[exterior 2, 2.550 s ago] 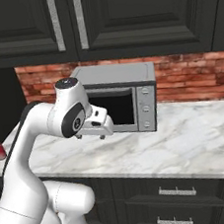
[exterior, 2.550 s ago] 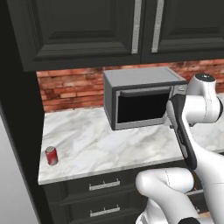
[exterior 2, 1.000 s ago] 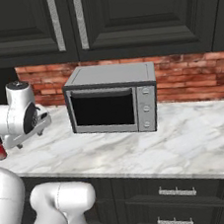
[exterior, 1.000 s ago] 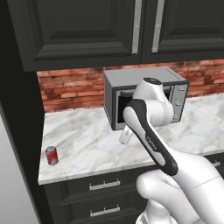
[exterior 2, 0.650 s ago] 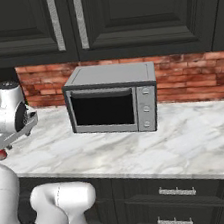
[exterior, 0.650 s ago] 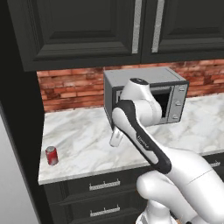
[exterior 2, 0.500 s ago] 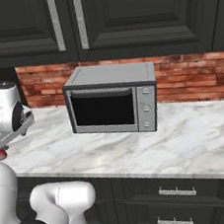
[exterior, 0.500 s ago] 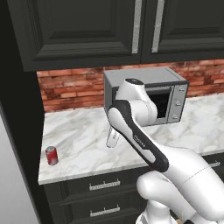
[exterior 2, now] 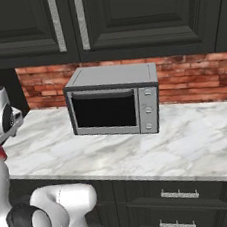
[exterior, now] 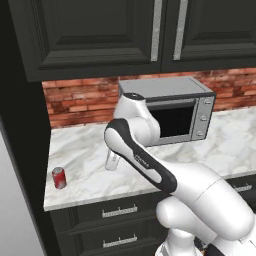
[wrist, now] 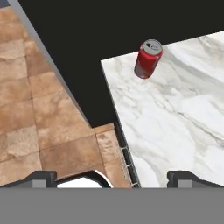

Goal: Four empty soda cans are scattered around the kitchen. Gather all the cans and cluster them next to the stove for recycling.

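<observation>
A red soda can point(exterior: 59, 177) stands upright near the front left corner of the white marble counter point(exterior: 90, 155). The gripper point(exterior: 113, 161) hangs above the marble some way to the can's right, clearly apart from it, fingers spread wide with nothing between them. From the hand view the can point(wrist: 148, 58) sits far ahead of the two finger tips point(wrist: 40, 177), close to the counter's edge. The grey microwave point(exterior: 167, 116) stands behind the arm; how high the gripper hangs is hard to judge.
</observation>
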